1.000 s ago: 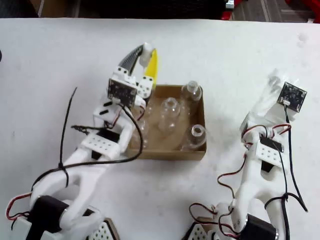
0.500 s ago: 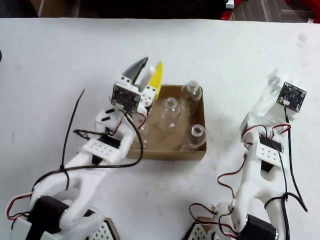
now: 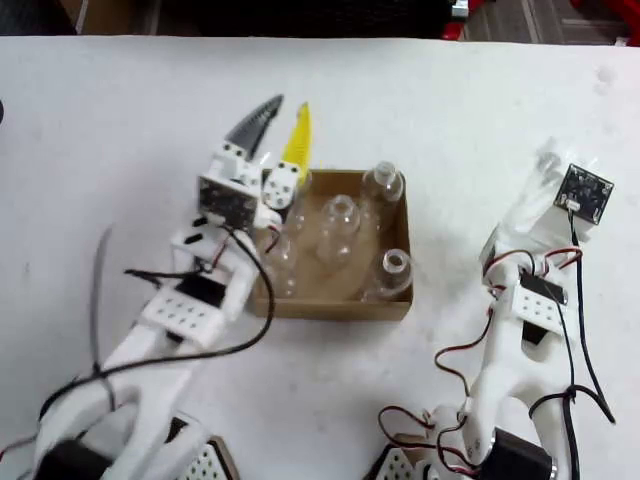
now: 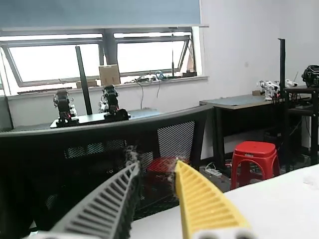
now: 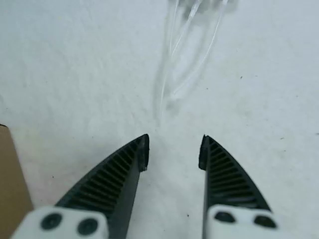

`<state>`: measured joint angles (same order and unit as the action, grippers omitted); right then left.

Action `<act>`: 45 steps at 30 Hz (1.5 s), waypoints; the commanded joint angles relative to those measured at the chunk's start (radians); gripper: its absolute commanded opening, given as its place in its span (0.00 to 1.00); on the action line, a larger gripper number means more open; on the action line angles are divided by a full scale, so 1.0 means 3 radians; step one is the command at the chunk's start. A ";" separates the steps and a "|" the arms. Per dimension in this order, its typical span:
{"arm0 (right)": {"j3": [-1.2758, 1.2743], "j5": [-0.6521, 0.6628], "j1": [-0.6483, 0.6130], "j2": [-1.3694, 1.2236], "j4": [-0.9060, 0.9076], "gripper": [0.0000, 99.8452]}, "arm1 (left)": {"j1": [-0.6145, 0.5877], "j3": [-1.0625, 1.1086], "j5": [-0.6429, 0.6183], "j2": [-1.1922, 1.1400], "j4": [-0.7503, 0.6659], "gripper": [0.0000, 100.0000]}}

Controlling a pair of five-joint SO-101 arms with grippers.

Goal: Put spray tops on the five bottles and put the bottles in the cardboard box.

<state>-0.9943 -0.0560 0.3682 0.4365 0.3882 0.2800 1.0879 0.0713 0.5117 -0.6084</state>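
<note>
Hovering just past the far left corner of the cardboard box [image 3: 340,308], the left tool [image 3: 290,103] is released, grey and yellow halves spread apart with nothing between them, tilted up toward the room. The box sits mid-counter [image 3: 120,110] between the two arms, with clear bottles [image 3: 340,218] standing upright inside. The right tool [image 5: 174,147] sits low over the counter on the box's right, also spread and empty, with thin clear tubes [image 5: 172,59] lying just ahead of its tips.

left end effector [image 3: 289,103] yellow/grey ribbed | cardboard box [image 3: 335,305] brown | bottles [image 3: 340,215] clear | table [image 3: 450,100] white
</note>
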 commanded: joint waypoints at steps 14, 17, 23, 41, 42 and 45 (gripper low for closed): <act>0.0015 0.0015 0.0008 0.0008 -0.0074 0.14 | -0.1179 -0.1632 0.0092 0.0514 0.3672 0.10; 0.0015 0.0015 0.0008 0.0008 -0.0069 0.14 | -0.1153 -0.2000 0.0297 -0.0120 0.3913 0.10; 0.0010 0.0026 0.0008 0.0008 -0.0074 0.14 | -0.0974 -0.3156 0.0634 -0.1542 0.4624 0.10; 0.0010 0.0041 0.0003 0.0008 -0.0084 0.14 | -0.0959 -0.7293 0.0486 -0.4800 0.6853 0.19; 0.0010 0.0041 0.0003 0.0008 -0.0084 0.14 | -0.0944 -0.7477 0.0486 -0.4912 0.6940 0.19; 0.0010 0.0041 0.0003 0.0008 -0.0084 0.14 | -0.0872 -0.7958 0.0486 -0.5240 0.7073 0.19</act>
<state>-0.9943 -0.0560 0.3682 0.4365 0.3882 -0.0176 -1.0771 0.2371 -0.9797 1.4569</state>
